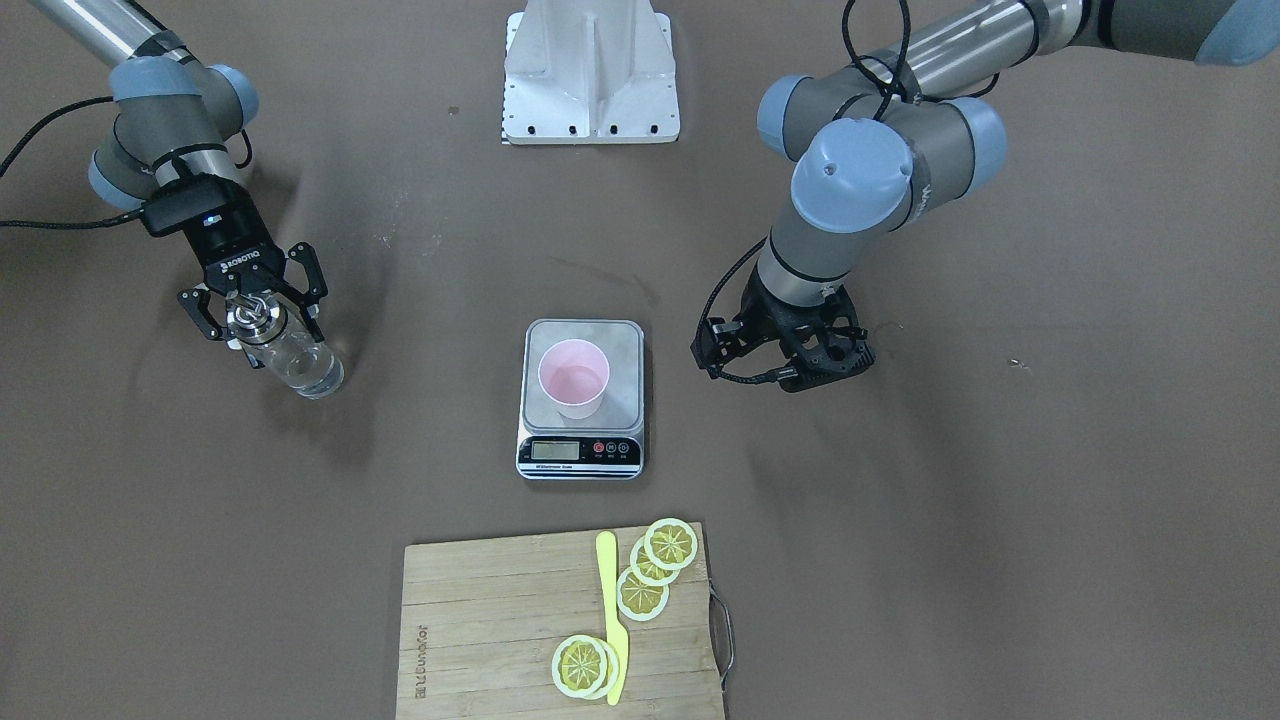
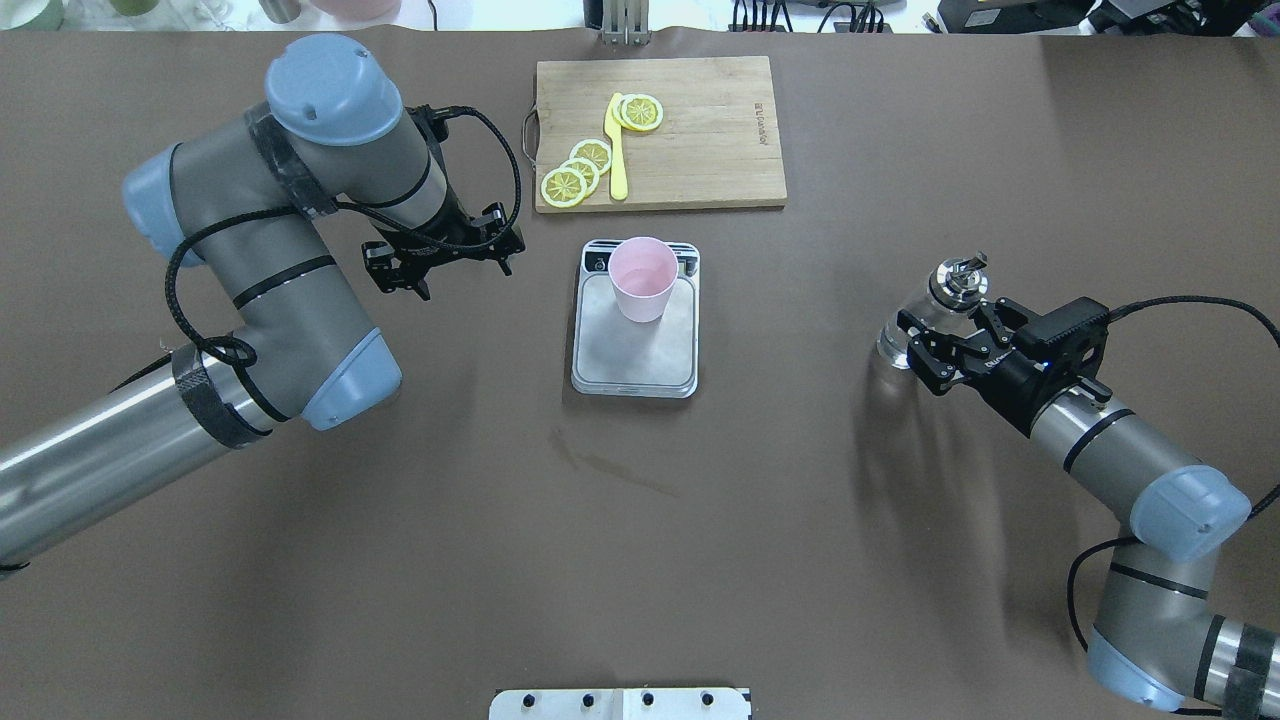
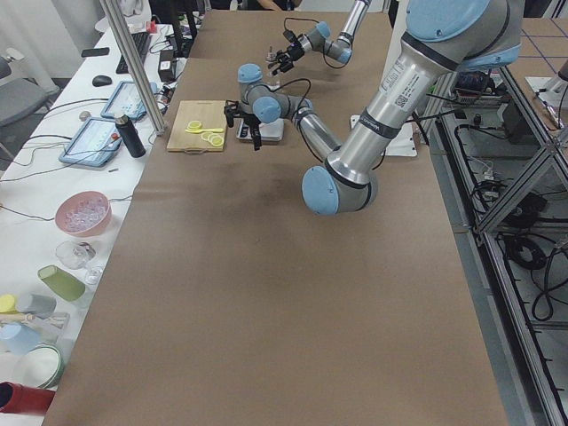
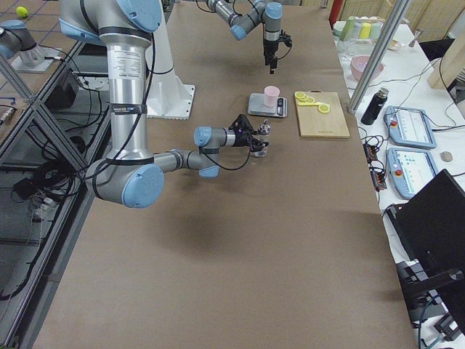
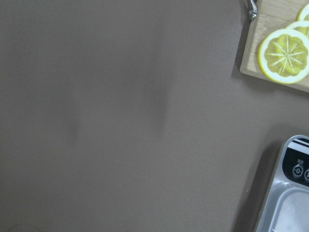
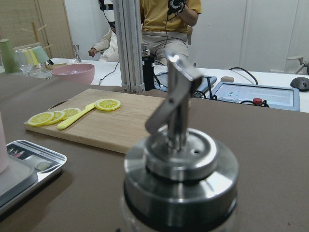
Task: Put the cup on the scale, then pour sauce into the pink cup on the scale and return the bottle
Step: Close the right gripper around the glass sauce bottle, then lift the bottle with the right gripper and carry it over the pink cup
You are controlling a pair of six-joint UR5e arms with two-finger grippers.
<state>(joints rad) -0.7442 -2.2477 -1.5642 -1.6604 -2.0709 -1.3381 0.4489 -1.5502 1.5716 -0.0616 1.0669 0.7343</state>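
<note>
right gripper (image 1: 266,332) closed — gripping the bottle (image 1: 305,366)

The left arm (image 2: 290,290) and right arm (image 2: 1110,450) had shiny silver tubes, grey joints, round blue caps and thin black cables.

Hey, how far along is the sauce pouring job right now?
Done: the cup stands on the scale. In hand: the right gripper grips the bottle, which stands on the table, jaws clamped rather than spread. The left gripper hangs beside the scale, nothing showing in it. Whether anything has been poured I cannot tell, so either the pour and return are left, or only letting go and backing away.
</note>
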